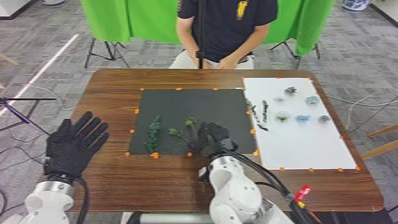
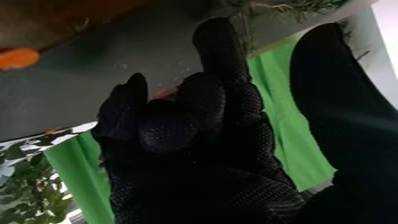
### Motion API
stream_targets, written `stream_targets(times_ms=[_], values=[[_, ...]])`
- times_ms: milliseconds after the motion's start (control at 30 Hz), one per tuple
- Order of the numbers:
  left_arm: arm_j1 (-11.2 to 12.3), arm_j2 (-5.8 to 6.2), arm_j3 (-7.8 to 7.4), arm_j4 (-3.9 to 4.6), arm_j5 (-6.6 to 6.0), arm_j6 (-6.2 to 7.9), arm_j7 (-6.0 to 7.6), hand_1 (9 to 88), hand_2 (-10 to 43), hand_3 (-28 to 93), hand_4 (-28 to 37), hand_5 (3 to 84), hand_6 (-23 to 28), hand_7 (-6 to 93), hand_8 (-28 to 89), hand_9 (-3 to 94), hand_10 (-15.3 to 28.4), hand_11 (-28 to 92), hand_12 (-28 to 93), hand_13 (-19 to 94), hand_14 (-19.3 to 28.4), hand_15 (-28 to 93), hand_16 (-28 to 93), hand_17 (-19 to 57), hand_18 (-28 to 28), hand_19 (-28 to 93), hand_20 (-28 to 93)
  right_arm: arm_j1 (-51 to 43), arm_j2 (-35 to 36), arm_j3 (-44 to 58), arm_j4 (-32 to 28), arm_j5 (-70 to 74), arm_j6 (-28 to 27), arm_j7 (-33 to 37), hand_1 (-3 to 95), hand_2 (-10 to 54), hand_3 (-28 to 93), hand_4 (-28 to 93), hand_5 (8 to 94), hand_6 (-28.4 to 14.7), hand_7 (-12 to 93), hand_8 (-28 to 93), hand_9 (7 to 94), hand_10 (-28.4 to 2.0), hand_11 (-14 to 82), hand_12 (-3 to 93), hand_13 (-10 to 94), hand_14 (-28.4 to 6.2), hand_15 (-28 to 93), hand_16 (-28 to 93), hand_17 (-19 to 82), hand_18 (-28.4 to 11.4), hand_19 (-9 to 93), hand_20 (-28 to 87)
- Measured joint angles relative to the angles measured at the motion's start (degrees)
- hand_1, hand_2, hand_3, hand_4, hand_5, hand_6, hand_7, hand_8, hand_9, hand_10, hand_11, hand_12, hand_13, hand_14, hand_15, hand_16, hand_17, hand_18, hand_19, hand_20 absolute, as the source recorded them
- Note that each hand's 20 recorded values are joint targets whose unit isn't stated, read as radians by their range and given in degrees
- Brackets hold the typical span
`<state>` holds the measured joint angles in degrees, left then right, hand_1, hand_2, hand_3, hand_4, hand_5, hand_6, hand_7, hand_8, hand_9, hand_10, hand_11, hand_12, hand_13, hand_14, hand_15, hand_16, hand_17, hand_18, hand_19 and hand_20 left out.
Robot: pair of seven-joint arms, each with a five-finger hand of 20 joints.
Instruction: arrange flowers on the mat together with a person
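My right hand (image 1: 210,137) is over the lower right part of the dark mat (image 1: 182,102), beside a small green sprig (image 1: 190,123) and a shorter sprig (image 1: 177,133). A long leafy stem (image 1: 153,134) lies on the mat's left part. In the right wrist view the right hand (image 2: 209,130) has its thumb and one finger apart, the others loosely bent, with nothing between them; some needle-like greenery (image 2: 298,7) shows beyond the fingertips. My left hand (image 1: 75,145) is held open above the table, left of the mat. Small blue and pale flowers (image 1: 303,118) lie on the white sheet (image 1: 311,145).
Two thin dark twigs (image 1: 265,111) lie along the white sheet's left side. Orange tabs (image 1: 155,155) mark the edges of mat and sheet on the brown table (image 1: 160,180). A red-tipped item (image 1: 303,192) sits by the right arm's cables near the front.
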<state>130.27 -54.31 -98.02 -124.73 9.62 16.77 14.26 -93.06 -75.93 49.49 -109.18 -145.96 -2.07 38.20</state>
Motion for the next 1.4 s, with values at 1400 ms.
stream_targets(times_ms=[1400], values=[[1.6, -0.95, -1.16, -0.44, -0.19, -0.13, -0.80, 26.8, 11.6, 73, -28.3, 43.3, 8.8, 7.7, -8, 38.3, 15.3, 17, 11, 30, 15.4, 26, -3, -3.1, 13.8, 28, 13, -0.2, 1.2, -1.2, 1.2, -1.5, -0.6, -4.8, 54.4, -9.5, 72, -27, 65.3, -4.8, 41, 6, 60.5, -18.4, 58.6, 56.9, 48, -24.2, 86, 51, 25, -28.4, 83, 45]])
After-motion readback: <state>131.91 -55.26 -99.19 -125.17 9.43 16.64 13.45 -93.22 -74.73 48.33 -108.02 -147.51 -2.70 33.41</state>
